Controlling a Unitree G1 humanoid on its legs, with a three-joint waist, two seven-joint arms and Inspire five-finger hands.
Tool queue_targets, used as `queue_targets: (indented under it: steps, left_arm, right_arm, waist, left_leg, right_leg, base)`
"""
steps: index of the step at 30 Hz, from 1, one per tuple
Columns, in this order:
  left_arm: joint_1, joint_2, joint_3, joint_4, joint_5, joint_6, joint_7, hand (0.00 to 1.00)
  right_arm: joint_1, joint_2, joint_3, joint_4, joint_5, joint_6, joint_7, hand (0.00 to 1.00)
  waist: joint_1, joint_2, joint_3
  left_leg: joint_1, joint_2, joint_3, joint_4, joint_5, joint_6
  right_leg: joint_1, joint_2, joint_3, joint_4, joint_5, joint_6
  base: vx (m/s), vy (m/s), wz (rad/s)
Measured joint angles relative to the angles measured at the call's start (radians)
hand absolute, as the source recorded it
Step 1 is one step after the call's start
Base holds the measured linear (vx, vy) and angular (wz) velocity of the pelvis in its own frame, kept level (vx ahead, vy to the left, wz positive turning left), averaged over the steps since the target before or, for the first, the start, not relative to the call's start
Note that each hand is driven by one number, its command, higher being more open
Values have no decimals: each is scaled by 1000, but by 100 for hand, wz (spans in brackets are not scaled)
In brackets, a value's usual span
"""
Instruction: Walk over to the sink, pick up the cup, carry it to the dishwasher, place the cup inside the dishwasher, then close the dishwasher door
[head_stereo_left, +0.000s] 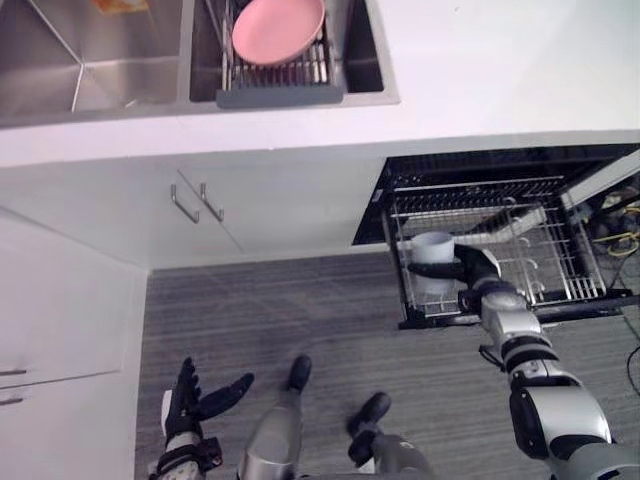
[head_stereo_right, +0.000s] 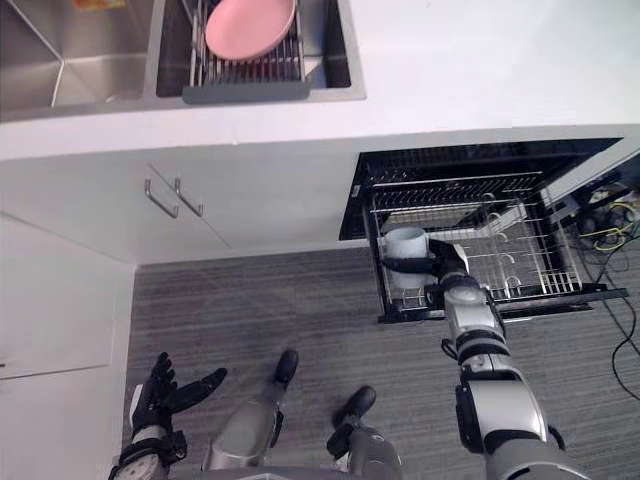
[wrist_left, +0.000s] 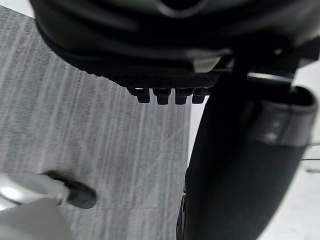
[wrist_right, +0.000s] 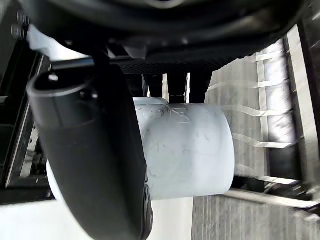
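While the cup is in the grip, step in hand: setting the cup (head_stereo_left: 433, 250) into the dishwasher rack (head_stereo_left: 545, 255) (a judgement from how things lie; the carry from the sink looks done).
Cup: pale and smooth-walled, upright, at the rack's near corner on the robot's left side. Whether its base bears on the wires I cannot tell.
Right hand (head_stereo_left: 478, 275): wrapped round the cup, thumb on one side of the wall and fingers on the other, as the right wrist view shows from close up. The arm reaches forward from the lower right.
Left hand (head_stereo_left: 195, 398): fingers spread, holding nothing, low by the robot's left side over the grey floor (head_stereo_left: 300, 310).
Dishwasher: open, the rack drawn out above the dark door (head_stereo_left: 580, 303).
Doing it well: lower the cup straight down until the wires take its weight, seating it between the tines and not on top of one. Only then ease thumb and fingers apart. Draw the hand back without brushing the rim.
Risk: the cup sits near the rack's edge, so a tilted release could tip it out onto the floor (the smooth wall will slide easily).
Left to do: release the cup, clear the arm, close the door.
Elsewhere: the sink (head_stereo_left: 100, 60) with a pink plate (head_stereo_left: 278, 28), well apart from both hands.
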Motion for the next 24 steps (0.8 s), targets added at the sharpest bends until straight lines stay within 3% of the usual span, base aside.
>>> queue_targets:
  steps: [6, 10, 20, 21, 24]
  left_arm:
    - [-37, 8, -7, -22, -10, 2, 1, 100]
    - [-39, 23, -21, -25, -30, 13, 3, 100]
    - [-43, 30, -88, -60, -69, 20, 8, 100]
    - [-43, 28, -91, -65, -70, 22, 8, 100]
    - [-43, 26, -97, -84, -78, 29, 7, 100]
  right_arm:
    - [-104, -50, 0, 22, -1, 6, 1, 0]
    - [-126, -61, -8, 37, 0, 28, -1, 0]
    - [-190, -104, -55, 108, 33, 83, -25, 0]
    - [-199, -105, -58, 111, 40, 88, -24, 100]
    - [-222, -110, -71, 137, 42, 89, -18, 100]
  waist:
    - [19, 1, 59]
    - [24, 5, 65]
    - [22, 43, 93]
    - [21, 44, 94]
    - [21, 54, 99]
  left_leg:
    - [-56, -2, -2, 43, -13, 7]
    - [-77, 1, 0, 48, -14, 7]
    - [-104, 3, 24, 54, -2, 11]
    - [-108, 2, 24, 55, -2, 11]
    - [-112, 0, 21, 60, -2, 11]
  right_leg:
    - [-38, -7, 9, 25, 0, 0]
    - [-60, -8, 11, 42, -3, -3]
    - [-88, -14, 12, 55, -11, -6]
    - [-96, -17, 12, 63, -16, -6]
    - [-101, -23, 11, 81, -27, -2]
  base:
    - [-42, 24, 6]
    - [-44, 9, 0]
    - [15, 4, 1]
    - [0, 0, 0]
    - [-13, 6, 3]
